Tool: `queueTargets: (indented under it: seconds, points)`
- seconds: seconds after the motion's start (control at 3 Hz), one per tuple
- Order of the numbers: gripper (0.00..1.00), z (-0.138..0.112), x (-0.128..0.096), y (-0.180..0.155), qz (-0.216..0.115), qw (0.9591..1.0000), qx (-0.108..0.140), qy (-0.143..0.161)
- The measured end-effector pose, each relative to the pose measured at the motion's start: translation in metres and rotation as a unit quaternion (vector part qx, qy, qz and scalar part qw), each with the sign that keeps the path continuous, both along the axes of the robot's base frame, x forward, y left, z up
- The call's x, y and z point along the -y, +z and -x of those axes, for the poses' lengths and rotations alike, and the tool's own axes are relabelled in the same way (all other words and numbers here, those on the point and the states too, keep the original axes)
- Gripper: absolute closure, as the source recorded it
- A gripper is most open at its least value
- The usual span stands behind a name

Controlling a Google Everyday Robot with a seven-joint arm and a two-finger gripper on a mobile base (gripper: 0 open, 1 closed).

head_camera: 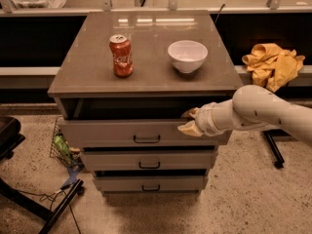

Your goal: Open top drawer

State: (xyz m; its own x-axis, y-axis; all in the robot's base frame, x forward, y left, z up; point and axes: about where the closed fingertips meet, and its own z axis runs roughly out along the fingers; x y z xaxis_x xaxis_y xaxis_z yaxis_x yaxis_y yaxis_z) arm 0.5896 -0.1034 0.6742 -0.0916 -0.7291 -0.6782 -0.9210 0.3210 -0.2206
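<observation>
Under the brown cabinet top [83, 77], just below centre frame, sits the top drawer [107, 131]: grey, flat-fronted, widest of the stack, with a small dark bar handle [146, 139] at its middle. It's standing partly out, with a dark gap showing above its front edge. The panel faces 6 o'clock and its long axis runs 9 to 3. The gripper [189, 121] is at the panel's upper edge, off toward 3 o'clock from the handle; wide or narrow, I cannot tell. Up top, a red can [121, 56] stands at 9 o'clock of a white bowl [187, 56]
</observation>
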Motion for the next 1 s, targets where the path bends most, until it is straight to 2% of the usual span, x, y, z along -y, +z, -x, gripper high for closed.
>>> queueTargets:
  seconds: [0.33, 1.0]
  points:
    - [1.0, 0.021, 0.013, -0.001, -0.004, 1.0, -0.009, -0.002]
    - [1.0, 0.038, 0.017, -0.005, 0.003, 0.9997, -0.026, -0.002]
